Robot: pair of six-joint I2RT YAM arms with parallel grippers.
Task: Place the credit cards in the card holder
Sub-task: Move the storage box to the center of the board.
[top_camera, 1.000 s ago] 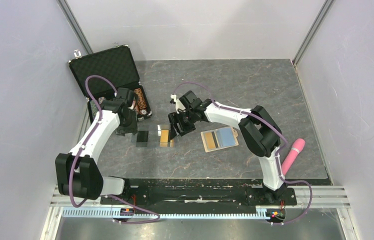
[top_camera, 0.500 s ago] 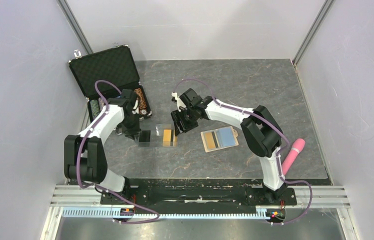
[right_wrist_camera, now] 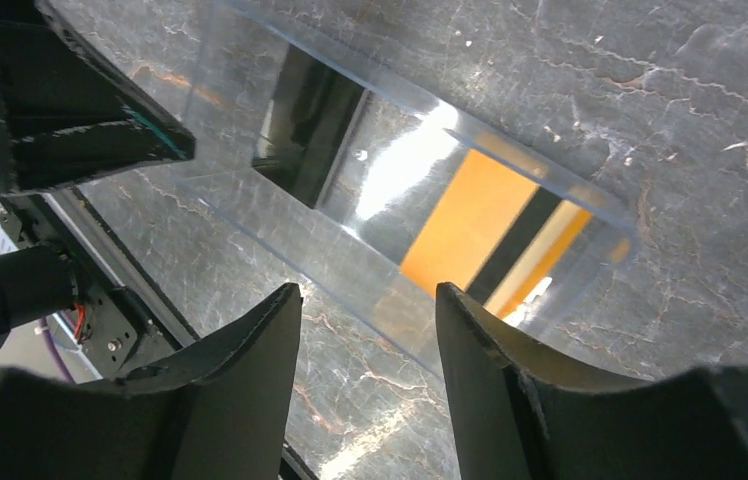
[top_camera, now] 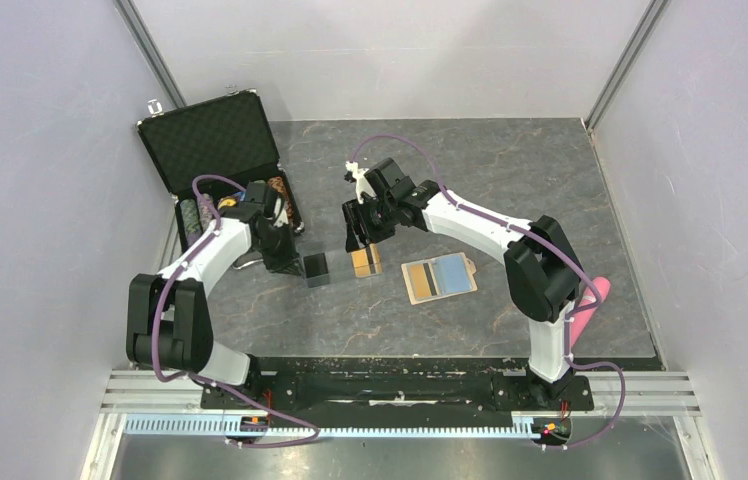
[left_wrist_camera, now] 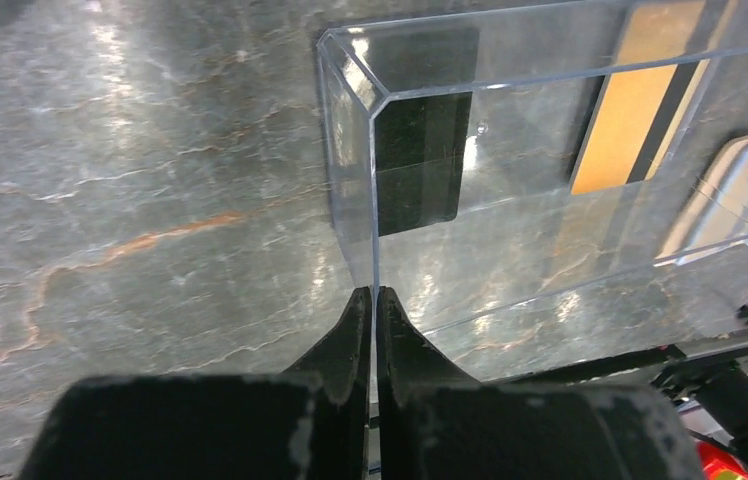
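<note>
A clear plastic box point(top_camera: 341, 266) lies mid-table with the two credit cards in it: a black card point(top_camera: 317, 270) on its left and a gold-orange card point(top_camera: 366, 262) on its right. My left gripper point(left_wrist_camera: 371, 296) is shut on the thin near wall of the clear box point(left_wrist_camera: 510, 230); the black card point(left_wrist_camera: 424, 150) and the gold card point(left_wrist_camera: 640, 100) show through it. My right gripper point(right_wrist_camera: 368, 295) hangs open just above the box point(right_wrist_camera: 380, 250), over the gold card point(right_wrist_camera: 472, 215), touching nothing. The card holder point(top_camera: 439, 277), tan with blue lining, lies open to the right of the box.
An open black foam-lined case point(top_camera: 212, 135) stands at the back left, with poker chips point(top_camera: 282, 200) in its tray beside my left arm. A pink cylinder point(top_camera: 591, 299) lies at the right, partly behind the right arm. Grey walls close in on both sides.
My left gripper has shut on the box wall and slid the box with both cards to the right. The right gripper narrowed slightly and drew back toward the far side, staying above the box.
</note>
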